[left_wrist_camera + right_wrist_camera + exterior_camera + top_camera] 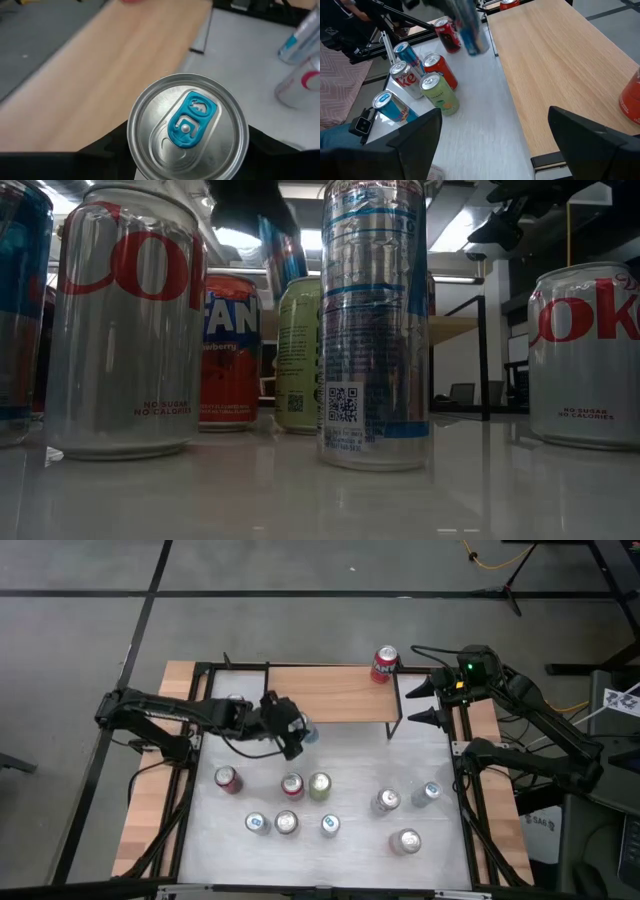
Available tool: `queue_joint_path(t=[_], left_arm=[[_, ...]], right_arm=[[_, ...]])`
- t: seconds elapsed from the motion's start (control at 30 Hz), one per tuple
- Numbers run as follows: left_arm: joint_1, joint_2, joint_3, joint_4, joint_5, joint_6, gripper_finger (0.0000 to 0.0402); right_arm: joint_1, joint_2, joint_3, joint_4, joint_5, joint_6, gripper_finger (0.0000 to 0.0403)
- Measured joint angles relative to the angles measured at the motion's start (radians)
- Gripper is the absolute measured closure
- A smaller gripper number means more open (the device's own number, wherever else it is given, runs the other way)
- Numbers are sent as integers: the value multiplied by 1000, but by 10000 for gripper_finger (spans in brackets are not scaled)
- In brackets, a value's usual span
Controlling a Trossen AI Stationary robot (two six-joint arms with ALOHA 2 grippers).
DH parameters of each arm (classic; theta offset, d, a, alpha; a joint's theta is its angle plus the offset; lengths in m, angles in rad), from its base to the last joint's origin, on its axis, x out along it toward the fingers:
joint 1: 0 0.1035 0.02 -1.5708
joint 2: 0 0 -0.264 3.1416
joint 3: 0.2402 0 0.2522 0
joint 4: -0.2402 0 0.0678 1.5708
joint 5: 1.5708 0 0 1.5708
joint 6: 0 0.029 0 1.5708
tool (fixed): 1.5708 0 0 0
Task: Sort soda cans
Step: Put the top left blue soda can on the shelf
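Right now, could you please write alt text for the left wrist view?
A silver can top with a blue pull tab fills the view, held between the left gripper's dark fingers. Behind lie a wooden board and the white table.

You are looking down at a white table top (350, 840) with a raised wooden shelf (330, 692) sitting at its twelve o'clock edge. A red can (385, 664) is standing on the shelf's one o'clock corner. On the white surface, a red can (228, 779) is standing at nine o'clock, and a second red can (292, 785) is just beside a pale green can (320, 785) near the centre. Three cans (287, 823) are lining up at seven o'clock. Three more (404, 840) are sitting toward four o'clock.
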Motion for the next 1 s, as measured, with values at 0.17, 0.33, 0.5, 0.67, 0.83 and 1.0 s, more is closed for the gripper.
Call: queue_joint_path(t=[0.17,0.33,0.5,0.67,0.83,1.0], left_arm=[[78,0,129,-78,-1,71,189],[185,-1,238,-163,21,185,188],[318,0,290,-220,101,248,188],[463,2,291,-240,184,305,188],[591,19,291,-234,278,348,188],[678,45,291,-235,350,366,188]], right_arm=[[0,0,0,0,0,0,47],[0,0,0,0,0,0,47],[0,0,0,0,0,0,47],[0,0,0,0,0,0,47],[0,0,0,0,0,0,47],[0,0,0,0,0,0,47]])
